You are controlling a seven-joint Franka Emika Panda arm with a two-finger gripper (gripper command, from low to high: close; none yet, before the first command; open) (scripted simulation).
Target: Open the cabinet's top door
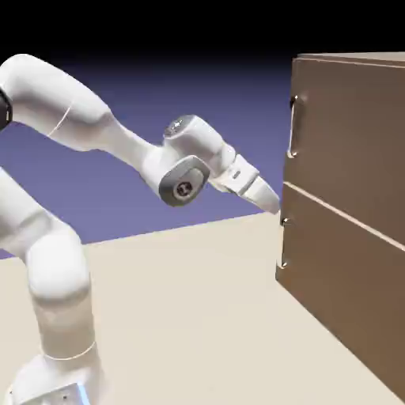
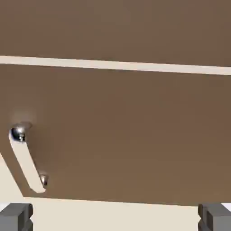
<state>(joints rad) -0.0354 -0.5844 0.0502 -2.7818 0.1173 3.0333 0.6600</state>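
Two stacked door panels faced the arm on the cabinet, which stood on the counter at the exterior view's right. We noted the top door shut, flush with the cabinet front, its handle a thin vertical silver bar near the edge closest to the arm. The tool was spread wide and empty, both grey fingertips showing well apart at the bottom of the hand view with nothing between them. It pointed down and toward the cabinet, near the seam between the two doors, below the top handle and not touching anything we could see.

We judged the step in hand to be the approach. To do it well, the tool would need to rise to the top handle, not the lower handle nearby, and have the fingers straddle the vertical bar before closing. The pull should then follow the door's arc, or the grip may slip.

Materials: cabinet plain matte brown, flat-faced, box-shaped; a pale seam divided the panels in the hand view. The handle seen there was a rounded pale bar on glossy metal studs. Counter smooth, beige.
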